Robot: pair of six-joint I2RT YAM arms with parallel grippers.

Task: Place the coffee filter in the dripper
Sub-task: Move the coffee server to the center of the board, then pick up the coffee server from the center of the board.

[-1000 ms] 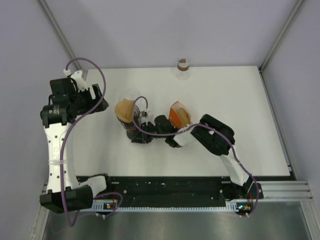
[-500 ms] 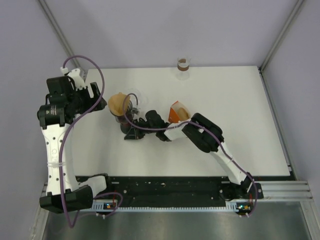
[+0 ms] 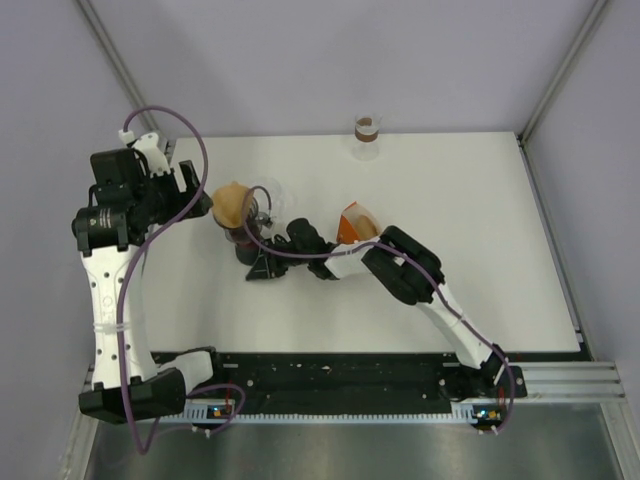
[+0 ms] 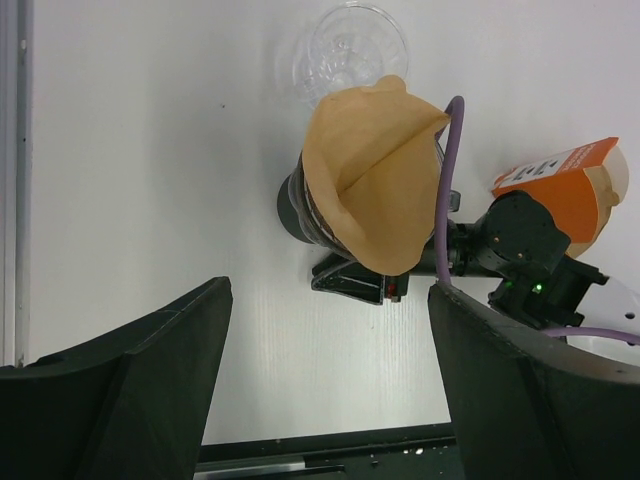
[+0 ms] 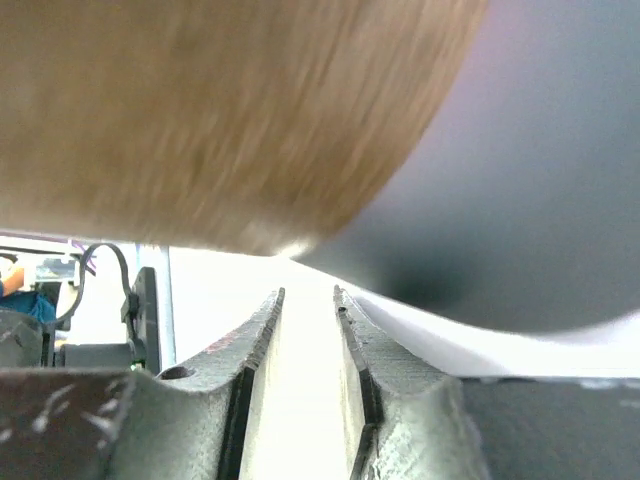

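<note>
table (image 3: 500,220): white, matte | walls (image 3: 300,60): pale lilac | filter (image 3: 232,203): tan

Coffee filter (image 3: 232,203): it has moved left and a little toward the far side of the counter (image 3: 480,200). A second ago it sat in the top of the dripper (image 3: 268,197). It still sits there now.

Right end effector (image 5: 307,295): it has travelled left with the filter, its fingers pinched close together.

Right arm (image 3: 405,262): it has stretched further left, and its elbow has come in closer to the orange filter box (image 3: 352,222).

Left arm (image 3: 120,195): its wrist has risen slightly.
</note>
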